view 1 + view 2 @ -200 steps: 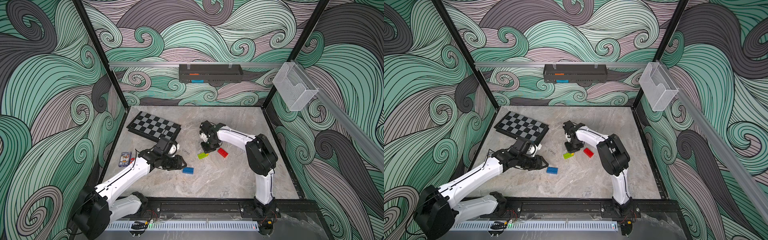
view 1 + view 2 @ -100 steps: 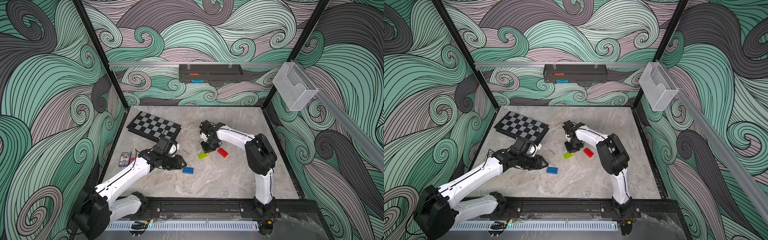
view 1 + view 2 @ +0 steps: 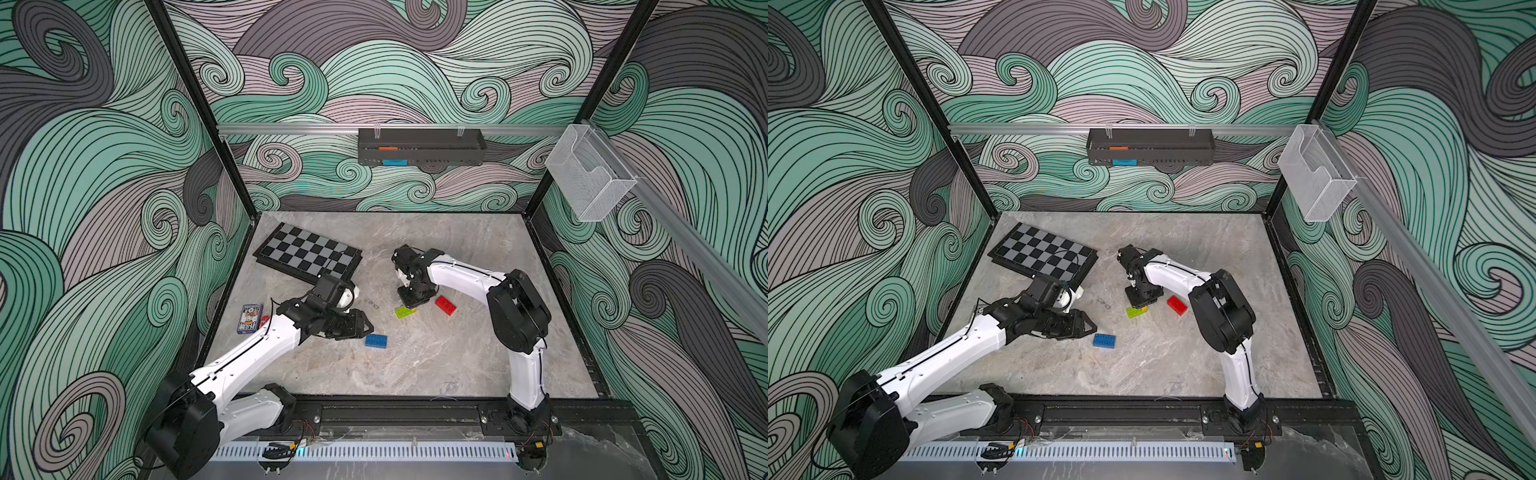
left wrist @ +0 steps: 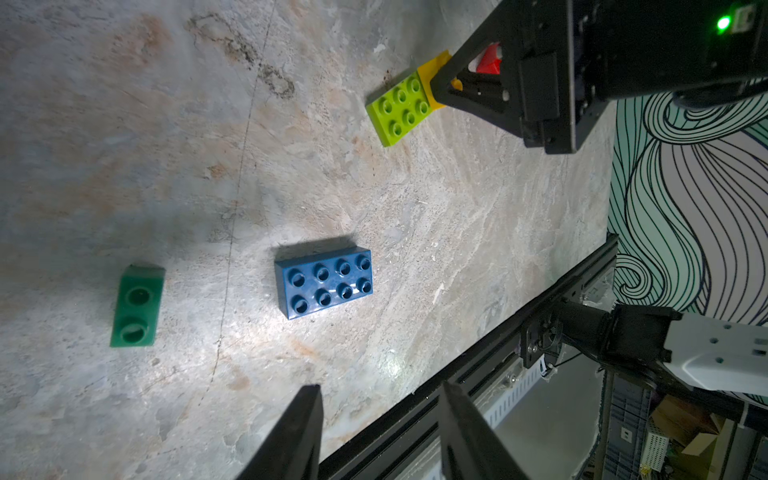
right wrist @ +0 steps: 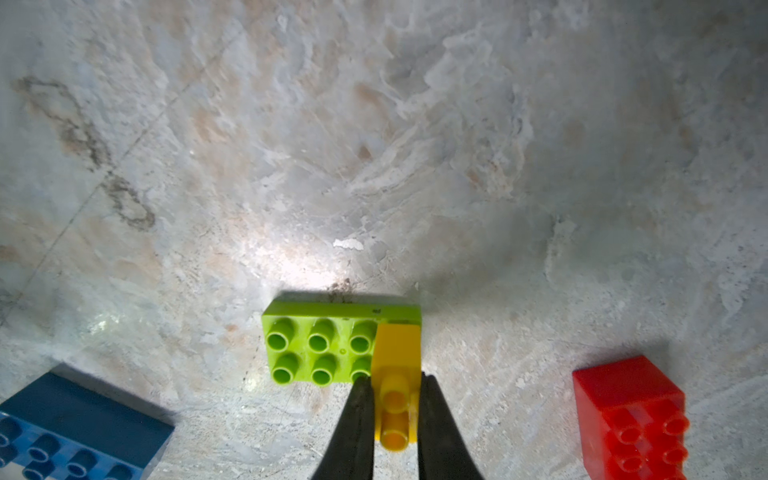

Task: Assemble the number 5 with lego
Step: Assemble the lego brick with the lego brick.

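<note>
Now | right gripper (image 5: 397, 380) pointing down, clamps yellow brick (image 5: 397, 345) | left gripper (image 4: 381, 386) low, half-open, empty

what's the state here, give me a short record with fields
right hand: shut on yellow brick
yellow brick: over one end of lime green brick
left hand: open, empty, near blue brick
loose on table: blue brick, dark green brick, red brick
</note>
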